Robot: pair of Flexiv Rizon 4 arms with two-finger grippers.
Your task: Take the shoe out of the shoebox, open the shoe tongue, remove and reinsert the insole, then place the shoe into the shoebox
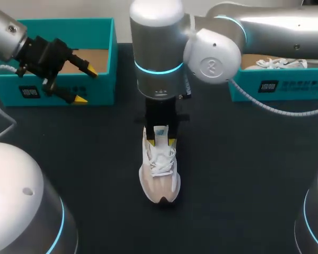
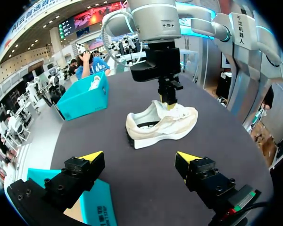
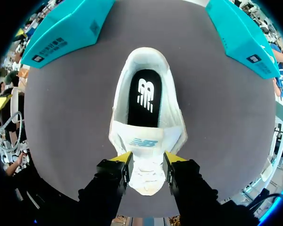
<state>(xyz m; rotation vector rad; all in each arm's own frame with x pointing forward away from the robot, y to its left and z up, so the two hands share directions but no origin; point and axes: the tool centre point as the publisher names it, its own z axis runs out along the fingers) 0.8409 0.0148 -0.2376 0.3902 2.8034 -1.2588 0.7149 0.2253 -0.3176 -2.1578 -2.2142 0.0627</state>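
Note:
A white and beige shoe (image 1: 160, 174) stands on the dark table, toe toward the front edge. Its black insole (image 3: 144, 96) lies inside the opening. My right gripper (image 3: 147, 160) comes straight down over the laced part, and its fingers (image 3: 125, 160) press the upright tongue (image 3: 144, 142) from both sides. In the left wrist view the shoe (image 2: 160, 125) lies ahead with the right gripper (image 2: 169, 101) on top of it. My left gripper (image 1: 86, 84) hangs open at the back left, in front of the teal shoebox (image 1: 58, 90), holding nothing.
A second teal box (image 1: 286, 84) at the back right holds another white shoe (image 1: 281, 63). My right arm's large body spans the back middle above the shoe. Bare table surrounds the shoe on both sides.

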